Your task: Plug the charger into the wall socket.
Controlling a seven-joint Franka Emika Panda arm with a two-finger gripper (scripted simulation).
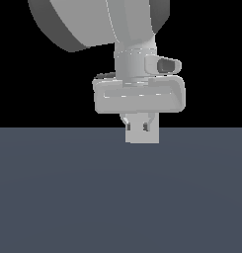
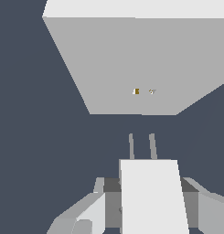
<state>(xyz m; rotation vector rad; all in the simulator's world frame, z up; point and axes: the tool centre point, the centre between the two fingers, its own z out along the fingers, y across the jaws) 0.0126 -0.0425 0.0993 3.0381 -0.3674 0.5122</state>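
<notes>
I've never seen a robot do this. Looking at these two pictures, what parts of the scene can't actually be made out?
- Exterior view: the wall socket is partly hidden by the gripper.
- Wrist view: the wall socket is cut off by the picture's edges, and its two holes are too small to judge.
- Wrist view: the charger hides the fingertips' contact with it.
- Both views: the gap from prongs to socket cannot be judged.

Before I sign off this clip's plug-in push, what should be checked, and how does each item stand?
1. Charger held between the fingers of the gripper: ok.
2. Two prongs pointing toward the wall socket: ok.
3. Prongs lined up with the two holes: cannot tell; roughly so in the wrist view.
4. Gap between prongs and socket free of obstacles: ok.
5. Prongs inserted: not ok, still apart.
</notes>
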